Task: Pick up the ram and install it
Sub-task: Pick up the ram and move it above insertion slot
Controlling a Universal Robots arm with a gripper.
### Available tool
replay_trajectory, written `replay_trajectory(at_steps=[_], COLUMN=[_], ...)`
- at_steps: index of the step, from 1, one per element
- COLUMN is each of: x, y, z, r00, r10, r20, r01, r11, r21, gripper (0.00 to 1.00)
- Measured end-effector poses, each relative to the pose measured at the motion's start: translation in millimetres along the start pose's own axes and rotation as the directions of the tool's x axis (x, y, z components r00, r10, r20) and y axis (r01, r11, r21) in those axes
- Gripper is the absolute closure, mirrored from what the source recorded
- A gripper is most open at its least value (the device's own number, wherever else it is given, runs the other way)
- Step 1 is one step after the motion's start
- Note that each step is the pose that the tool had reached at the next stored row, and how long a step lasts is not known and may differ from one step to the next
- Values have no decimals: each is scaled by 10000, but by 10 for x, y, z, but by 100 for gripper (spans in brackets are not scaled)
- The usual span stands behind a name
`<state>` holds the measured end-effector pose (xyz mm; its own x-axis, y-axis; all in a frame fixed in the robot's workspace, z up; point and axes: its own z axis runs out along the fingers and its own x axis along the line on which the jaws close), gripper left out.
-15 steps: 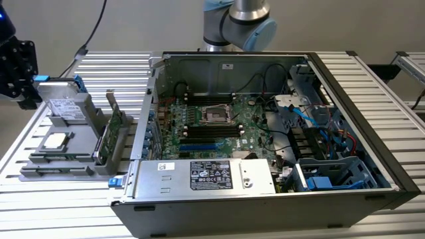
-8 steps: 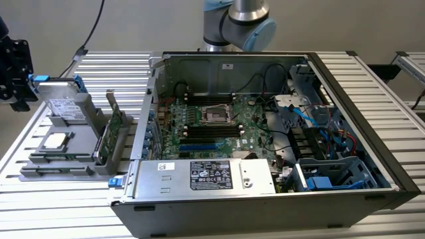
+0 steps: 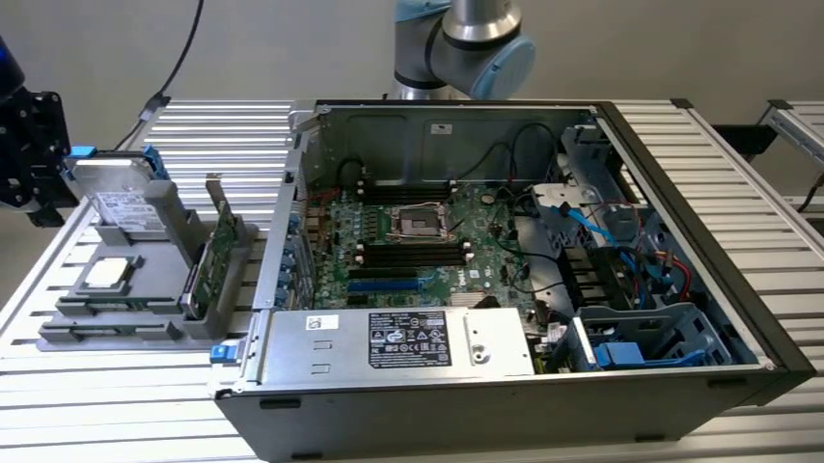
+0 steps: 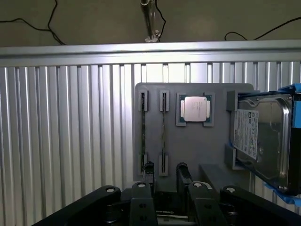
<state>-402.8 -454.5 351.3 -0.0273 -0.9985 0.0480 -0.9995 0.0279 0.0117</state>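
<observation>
Wrist view first: we look down on a grey holder [image 4: 197, 155] lying on the slatted metal table [image 4: 70, 141]. The ram [image 4: 163, 132] stands on edge in one of the holder's two narrow slots, so we see only a thin greenish line; its flat faces are hidden from us. The neighbouring slot [image 4: 143, 132] shows a darker line, and we cannot tell whether that is a second stick or a bare groove. On the ram's other side a processor chip [image 4: 195, 108] lies flat in its recess. Beyond it a silver hard drive [image 4: 265, 141] is cut off by the picture's edge.

The gripper [image 4: 165, 172] hovers with its two black fingers [image 4: 148, 172] spread apart. Nothing is pinched between them, and they hang well above the table. The ram has not yet been lifted.

In the exterior view the holder sits just beside the open computer case [image 3: 425, 424], on the exterior view's left of it. A taller green card [image 3: 222, 256] stands at the holder's case side. The robot arm [image 3: 464, 39] is cut off by the upper edge. Inside the case, the motherboard [image 3: 425, 241] has its near edge hidden behind the power supply [image 3: 399, 342]. Its long dark memory slots [image 3: 412, 256] are too small for us to judge. A black piece of equipment [image 3: 26, 145] at the exterior view's left edge is cropped, and it is the robot's gripper.
</observation>
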Motion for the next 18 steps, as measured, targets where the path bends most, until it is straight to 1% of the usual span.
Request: replay_trajectory(at_steps=[10, 18], x=[25, 19], y=[-3, -5], z=[183, 330], r00=[10000, 10000], r10=[-25, -66], r20=[1, 0], r01=[25, 66], r11=[10000, 10000], r21=[3, 6], gripper=[67, 67])
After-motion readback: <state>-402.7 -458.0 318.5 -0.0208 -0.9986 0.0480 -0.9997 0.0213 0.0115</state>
